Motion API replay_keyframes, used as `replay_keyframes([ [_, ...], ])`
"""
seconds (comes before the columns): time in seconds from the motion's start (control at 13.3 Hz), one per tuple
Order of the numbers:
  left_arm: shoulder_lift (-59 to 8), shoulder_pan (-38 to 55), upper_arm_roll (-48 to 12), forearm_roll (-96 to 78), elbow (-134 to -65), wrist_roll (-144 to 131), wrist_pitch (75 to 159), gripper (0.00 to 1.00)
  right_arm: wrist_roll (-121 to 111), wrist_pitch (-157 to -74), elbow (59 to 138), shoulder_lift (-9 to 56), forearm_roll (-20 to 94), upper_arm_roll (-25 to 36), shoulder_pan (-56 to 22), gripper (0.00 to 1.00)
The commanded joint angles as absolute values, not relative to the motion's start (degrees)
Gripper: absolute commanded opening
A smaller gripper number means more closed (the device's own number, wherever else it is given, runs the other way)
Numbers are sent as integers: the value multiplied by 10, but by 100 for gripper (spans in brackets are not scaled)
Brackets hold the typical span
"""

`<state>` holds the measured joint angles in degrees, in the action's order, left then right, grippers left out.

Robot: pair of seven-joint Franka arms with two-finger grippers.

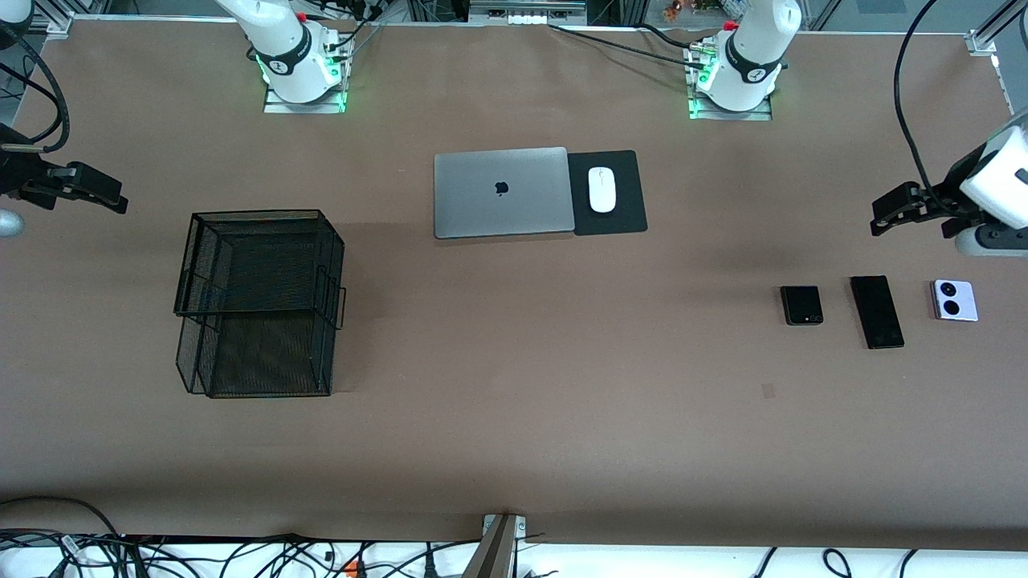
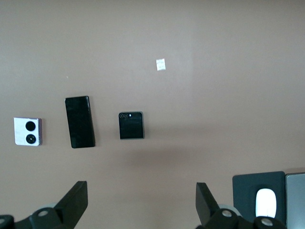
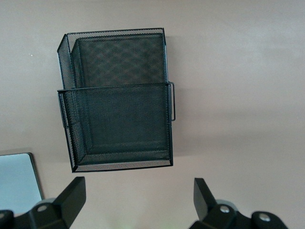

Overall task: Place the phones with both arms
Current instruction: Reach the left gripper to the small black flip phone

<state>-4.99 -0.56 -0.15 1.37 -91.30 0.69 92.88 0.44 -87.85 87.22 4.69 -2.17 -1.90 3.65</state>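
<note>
Phones, three in number, lie flat in a row at the right of the front view, apart from one another: a long slim black slab phone [image 1: 877, 311] in the middle, a small squarish lavender-white phone with two black lenses [image 1: 954, 300] toward the frame's right edge, and a small squarish black phone [image 1: 801, 305] on the slab's other flank.

A two-tier black wire-mesh tray [image 1: 259, 303] stands at centre-left. A closed grey laptop [image 1: 503, 193] lies at upper centre, touching a black mouse pad [image 1: 606, 193] bearing a white mouse [image 1: 601, 189].

The left gripper [image 1: 903, 209] hangs at the right edge, fingers spread wide, holding nothing. The right gripper [image 1: 76, 189] hangs at the left edge, likewise wide open and empty.
</note>
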Motion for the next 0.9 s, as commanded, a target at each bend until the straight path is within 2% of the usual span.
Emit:
replay_keyframes([
  [0.0,-88,-19,-3,25,-903,12,909,100,12,-878,875,40,-22,-25,40,100],
  [0.15,-113,-38,-4,33,-911,14,918,100,12,-879,875,40,-22,-24,40,100],
  [0.38,-118,-50,-4,33,-975,15,1019,100,12,-879,875,40,-22,-24,40,100],
  [0.53,-121,-56,-4,33,-1047,31,1128,100,12,-879,875,40,-22,-25,40,100],
  [0.68,-127,-59,-4,33,-1133,47,1271,100,12,-879,875,40,-22,-25,40,100],
  [0.83,-158,-75,-4,33,-1185,49,1374,100,12,-878,875,40,-22,-24,40,100],
])
